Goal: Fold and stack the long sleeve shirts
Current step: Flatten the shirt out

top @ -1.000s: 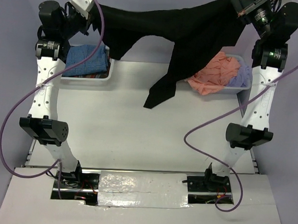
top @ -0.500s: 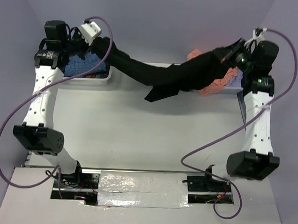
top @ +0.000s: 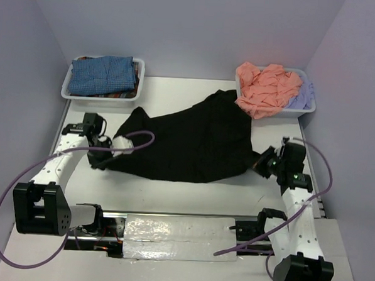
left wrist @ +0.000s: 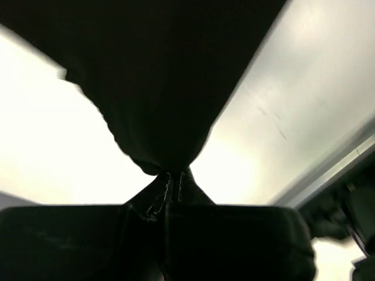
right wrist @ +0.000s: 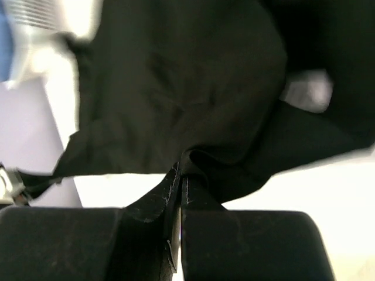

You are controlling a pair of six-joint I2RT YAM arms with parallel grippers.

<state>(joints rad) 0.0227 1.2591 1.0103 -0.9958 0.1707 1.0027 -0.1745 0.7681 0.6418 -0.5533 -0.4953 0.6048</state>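
mid: big plain black cloth shirt sprawls across the white table | near edge: bare strip, passable | far corners: left white plastic bin and right white plastic bin, both full, bare gap between | left side: purple cable loops onto the cloth

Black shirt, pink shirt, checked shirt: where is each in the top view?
black shirt (top: 193,144), top view, middle of the spread cloth
salmon-pink shirt (top: 265,91), top view, crumpled middle
blue-checked shirt (top: 106,75), top view, folded upper face
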